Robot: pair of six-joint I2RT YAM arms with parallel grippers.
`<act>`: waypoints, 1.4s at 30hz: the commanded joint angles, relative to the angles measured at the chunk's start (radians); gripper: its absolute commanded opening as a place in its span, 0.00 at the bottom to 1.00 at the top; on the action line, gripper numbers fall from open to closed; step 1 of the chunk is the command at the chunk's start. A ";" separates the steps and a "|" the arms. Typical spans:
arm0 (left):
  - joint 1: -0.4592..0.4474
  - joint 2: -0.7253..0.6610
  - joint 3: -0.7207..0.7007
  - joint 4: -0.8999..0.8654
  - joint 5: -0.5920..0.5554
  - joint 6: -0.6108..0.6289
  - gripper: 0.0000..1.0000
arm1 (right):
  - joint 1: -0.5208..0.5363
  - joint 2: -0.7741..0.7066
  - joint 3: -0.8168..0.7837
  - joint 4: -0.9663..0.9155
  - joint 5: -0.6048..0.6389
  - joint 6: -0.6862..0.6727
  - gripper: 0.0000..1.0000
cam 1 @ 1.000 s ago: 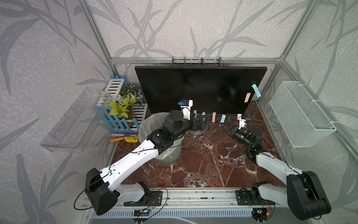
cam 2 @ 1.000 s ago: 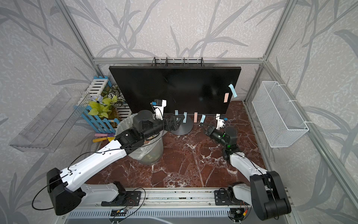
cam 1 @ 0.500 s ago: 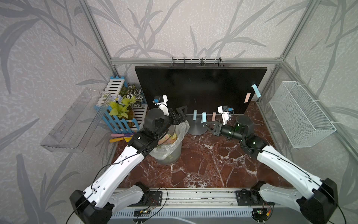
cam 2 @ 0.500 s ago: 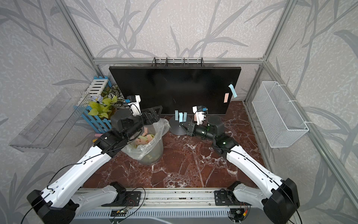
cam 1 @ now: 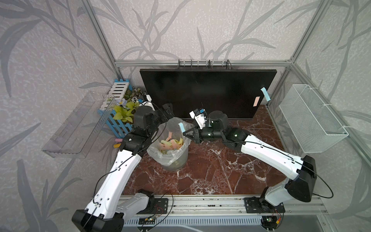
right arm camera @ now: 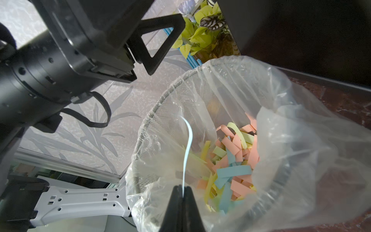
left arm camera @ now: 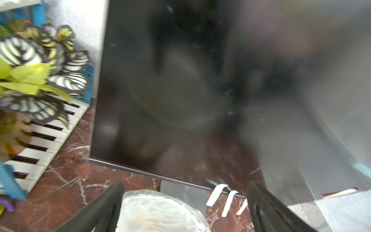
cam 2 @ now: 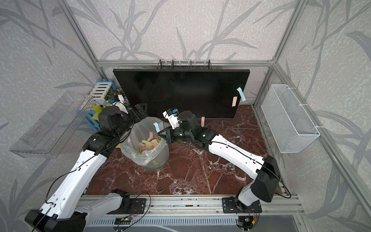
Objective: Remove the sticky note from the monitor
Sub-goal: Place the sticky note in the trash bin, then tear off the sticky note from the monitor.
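– Pale blue paper, that's the sticky note (right arm camera: 187, 144): a thin strip clamped by one end in the right claw (right arm camera: 182, 190), curling up over the open mouth of the bin (right arm camera: 152, 112).
– How will it handle?
– Next to weightless, floppy, tacky on one face. Pinch an end, as here. It may well cling to the claw on release.
– And the left claw (left arm camera: 185, 184)?
– Jaws wide apart and empty, by the lower left corner of the monitor (cam 1: 200, 92).
– What does each view add?
– The right wrist view shows the shut grip and the paper scraps (right arm camera: 234, 160) heaped in the bin. Both top views show a pink note (cam 1: 256, 101) and a blue note (cam 1: 265, 94) at the screen's right edge. The left wrist view is blurred, but it shows what look like more strips (left arm camera: 215, 193) hanging off the lower edge, above the bench (cam 1: 210, 170).
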 commanded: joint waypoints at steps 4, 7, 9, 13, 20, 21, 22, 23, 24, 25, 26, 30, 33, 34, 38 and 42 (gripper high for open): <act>0.058 -0.034 0.044 -0.036 0.060 -0.018 1.00 | 0.021 0.108 0.135 -0.100 0.005 -0.074 0.00; 0.069 -0.035 0.041 -0.035 0.077 -0.023 1.00 | 0.058 0.136 0.185 -0.129 0.007 -0.091 0.05; 0.072 -0.034 0.040 -0.031 0.087 -0.026 1.00 | 0.065 0.173 0.212 -0.145 0.008 -0.102 0.14; 0.075 -0.035 0.037 -0.029 0.115 -0.029 1.00 | 0.070 0.189 0.238 -0.157 0.013 -0.104 0.36; 0.077 -0.045 0.022 -0.014 0.154 -0.042 1.00 | 0.073 0.165 0.252 -0.170 0.053 -0.117 0.55; 0.077 -0.046 0.017 -0.010 0.160 -0.048 1.00 | 0.072 0.157 0.248 -0.167 0.061 -0.121 0.57; 0.077 -0.048 0.010 -0.006 0.167 -0.052 1.00 | 0.073 0.149 0.246 -0.166 0.069 -0.125 0.58; 0.077 -0.051 0.007 0.001 0.175 -0.054 1.00 | 0.071 0.148 0.242 -0.165 0.075 -0.129 0.59; 0.078 -0.053 0.001 0.008 0.183 -0.057 1.00 | 0.070 0.133 0.235 -0.163 0.082 -0.133 0.59; 0.078 -0.056 -0.003 0.016 0.192 -0.058 1.00 | 0.066 0.110 0.226 -0.159 0.086 -0.135 0.60; 0.077 -0.060 -0.007 0.022 0.203 -0.058 1.00 | 0.061 0.096 0.212 -0.153 0.089 -0.134 0.60; 0.075 -0.075 -0.019 0.058 0.267 -0.073 1.00 | 0.019 0.018 0.138 -0.107 0.085 -0.106 0.62; 0.074 -0.077 -0.044 0.108 0.334 -0.091 1.00 | -0.041 -0.055 0.071 -0.071 0.090 -0.084 0.64; 0.074 -0.074 -0.053 0.126 0.353 -0.105 1.00 | -0.063 -0.079 0.045 -0.058 0.090 -0.074 0.64; 0.042 -0.072 -0.103 0.235 0.403 -0.172 1.00 | -0.143 -0.170 -0.073 -0.012 0.093 -0.037 0.70; -0.062 -0.063 -0.140 0.303 0.362 -0.199 1.00 | -0.217 -0.247 -0.173 0.001 0.100 -0.021 0.74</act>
